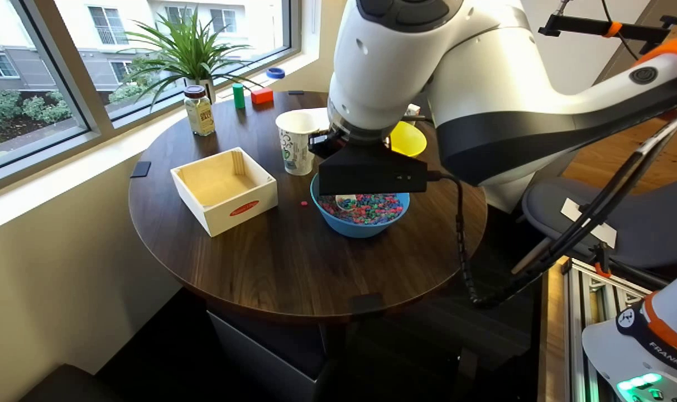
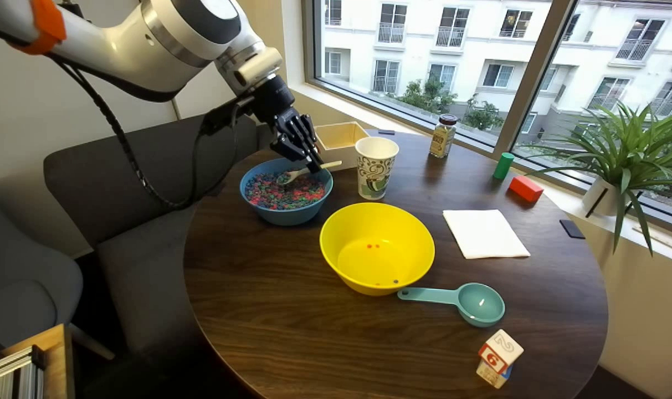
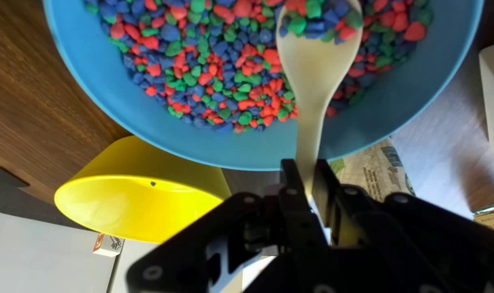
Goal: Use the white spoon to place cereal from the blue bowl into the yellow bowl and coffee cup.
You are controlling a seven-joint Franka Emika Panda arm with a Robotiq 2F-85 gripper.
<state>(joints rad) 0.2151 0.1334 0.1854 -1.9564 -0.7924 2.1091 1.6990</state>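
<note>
The black two-fingered gripper (image 3: 306,167) is closed on the handle of the slim, cream-white spoon (image 3: 314,81), pinching it between the fingertips. From there the spoon reaches ahead of the gripper, across the nearest rim of the wide, round, bright blue bowl (image 3: 247,148). The spoon's head, loaded with red, green and blue pieces, shows against the multicoloured cereal (image 3: 214,77) heaped in that bowl; whether head and heap touch cannot be told. In both exterior views the tapered, pale, patterned coffee cup (image 2: 375,166) stands upright near the gripper. The glossy, round, bright yellow bowl (image 2: 380,263) stands a little farther from the gripper, with a few small pieces in it. The open, pale wooden box (image 1: 221,218) stands near the gripper too. Well apart from the gripper, in an exterior view, a teal, long-handled scoop (image 2: 480,305) and a flat, square white napkin (image 2: 485,235) lie on the dark, round, wood-grained table (image 2: 291,332).
</note>
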